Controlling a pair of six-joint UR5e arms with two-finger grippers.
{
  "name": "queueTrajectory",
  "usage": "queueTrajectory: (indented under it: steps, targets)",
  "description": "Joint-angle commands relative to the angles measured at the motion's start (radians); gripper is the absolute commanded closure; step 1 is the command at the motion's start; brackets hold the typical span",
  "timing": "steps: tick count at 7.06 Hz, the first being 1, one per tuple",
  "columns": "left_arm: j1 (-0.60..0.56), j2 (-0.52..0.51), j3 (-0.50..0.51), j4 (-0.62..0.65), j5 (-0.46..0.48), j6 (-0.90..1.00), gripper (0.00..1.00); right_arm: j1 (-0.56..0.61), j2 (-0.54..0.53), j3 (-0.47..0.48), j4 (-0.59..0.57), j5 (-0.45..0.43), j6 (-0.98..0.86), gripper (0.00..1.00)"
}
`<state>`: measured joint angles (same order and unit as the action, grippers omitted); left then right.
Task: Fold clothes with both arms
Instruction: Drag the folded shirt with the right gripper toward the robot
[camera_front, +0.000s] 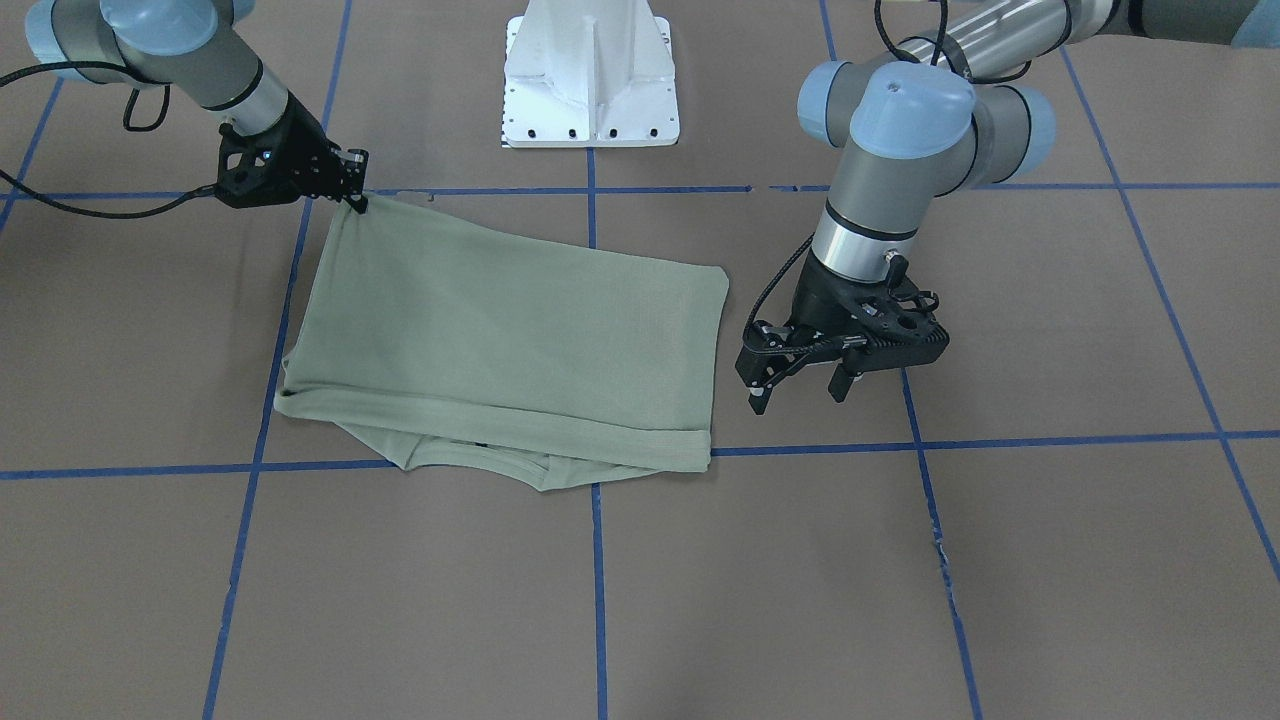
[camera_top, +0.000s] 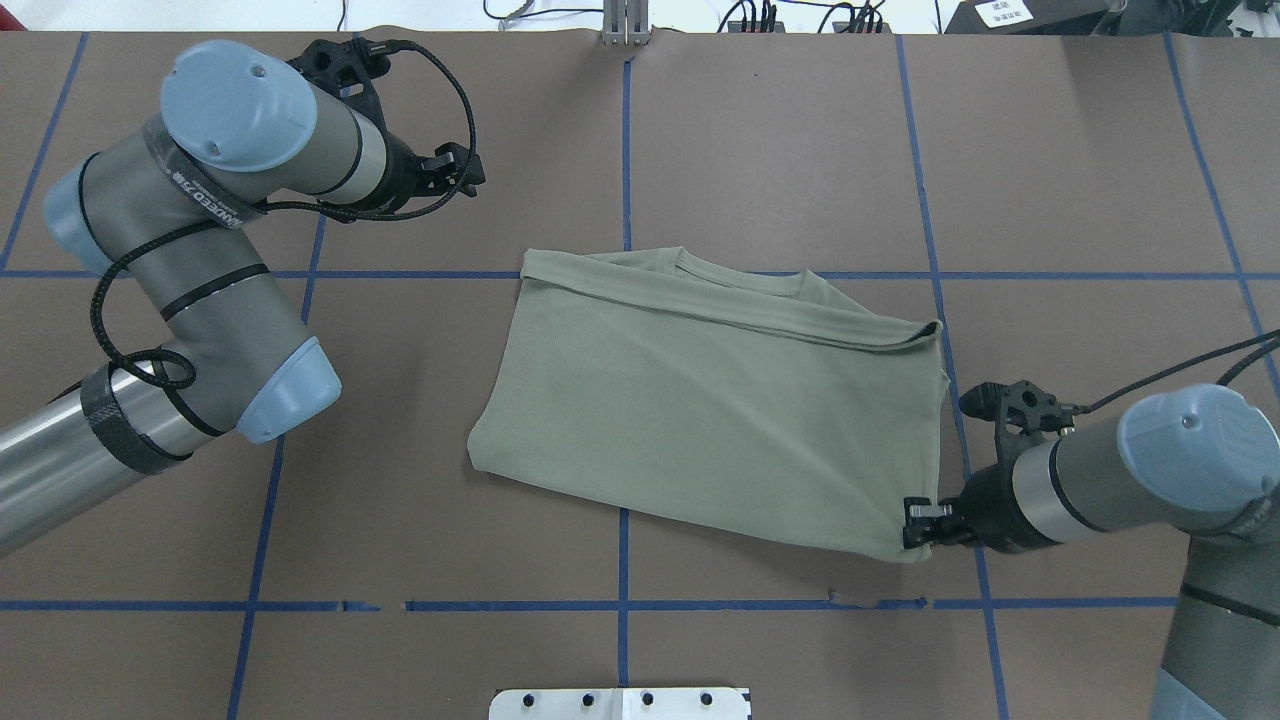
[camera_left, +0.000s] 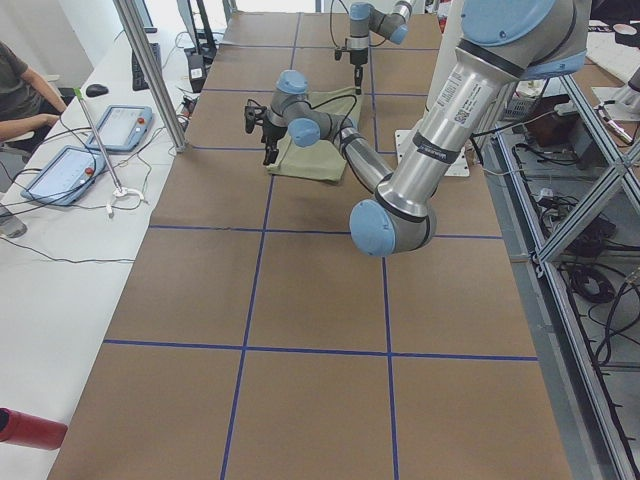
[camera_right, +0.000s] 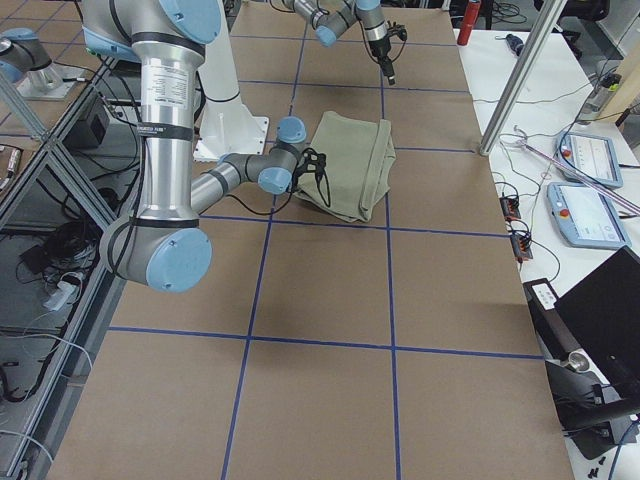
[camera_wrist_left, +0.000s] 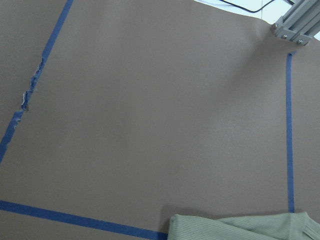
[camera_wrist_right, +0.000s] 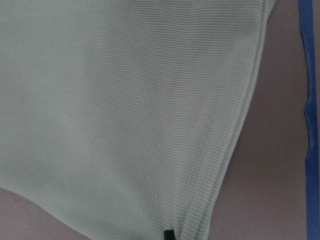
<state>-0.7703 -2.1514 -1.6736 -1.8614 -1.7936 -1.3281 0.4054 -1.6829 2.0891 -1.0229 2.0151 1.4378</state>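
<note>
**Right gripper pinched on shirt corner, left gripper open and empty**

- Brown table (camera_front: 900, 580) with a blue tape grid (camera_front: 598, 580). The white pedestal base (camera_front: 590, 75) sits at the robot-side edge, mid-table.
- Left arm (camera_top: 220, 300) is folded at the elbow, with its wrist out toward the operator side. Right arm (camera_top: 1150, 480) reaches in low over the table, wrist pointing steeply down.
- Pale sage-green shirt (camera_top: 700, 410) lies about mid-table, folded into a rough rectangle and skewed against the grid. The folded-over edge is on the operator side, and the neckline (camera_top: 740, 272) peeks out from under it. Most of the shirt is flat. The corner on the robot side, at the right arm's end, is drawn to a point.
- Right gripper (camera_top: 915, 522) is on that corner. Its fingers are closed tight on the fabric, with cloth visible between the tips in the front-facing view. The right wrist camera is filled with knit and shows a hem edge running down toward the lens.
- Left gripper (camera_front: 798, 390) hangs just off the shirt's left edge, near the operator-side corner, not touching it. Its fingers (camera_front: 757, 400) are spread wide with nothing between them, tips pointing down at bare table. The left wrist camera sees mostly table, with only a strip of shirt at the bottom edge.
- Off to the side is a white bench with two teach pendants (camera_left: 125, 125) and a seated person (camera_left: 20, 95) at the left end.
</note>
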Motion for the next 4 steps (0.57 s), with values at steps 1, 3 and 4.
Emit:
queueTrajectory:
  steps: [1, 3, 4]
  targets:
    - [-0.001, 0.004, -0.009, 0.001, 0.002, -0.002, 0.0, -0.193, -0.107, 0.092, 0.001, 0.01, 0.073, 1.0]
    - [0.003, 0.022, -0.037, 0.001, 0.002, -0.002, 0.0, -0.288, -0.13, 0.111, 0.003, 0.008, 0.087, 0.01]
    - [0.015, 0.022, -0.038, -0.001, 0.0, -0.002, 0.0, -0.284, -0.126, 0.115, 0.006, 0.007, 0.087, 0.0]
